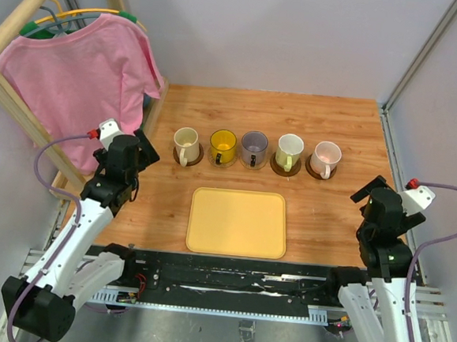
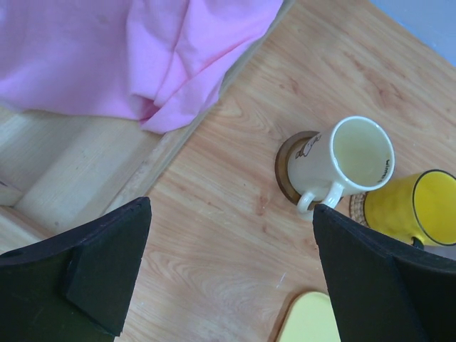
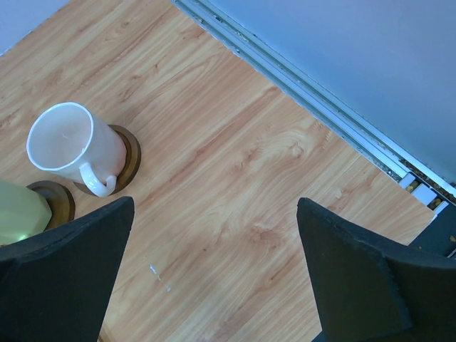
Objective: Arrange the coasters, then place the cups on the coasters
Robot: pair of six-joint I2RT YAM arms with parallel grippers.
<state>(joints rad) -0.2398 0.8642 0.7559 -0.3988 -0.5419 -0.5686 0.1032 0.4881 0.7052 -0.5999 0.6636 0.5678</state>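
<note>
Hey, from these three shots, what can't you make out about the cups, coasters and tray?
Top view: the coasters show only rim slivers; the cups cover the rest.
Left wrist view: the yellow cup is cut off by the right edge; only one tray corner shows at the bottom edge.
Left wrist view: the print on the cream cup is too small to read.
Right wrist view: the pale cup is cut off by the left edge.

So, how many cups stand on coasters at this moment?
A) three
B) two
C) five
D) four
C: the cream cup, yellow cup, purple-grey cup, pale greenish cup and pale pink cup each stand on a coaster in one row.
</note>
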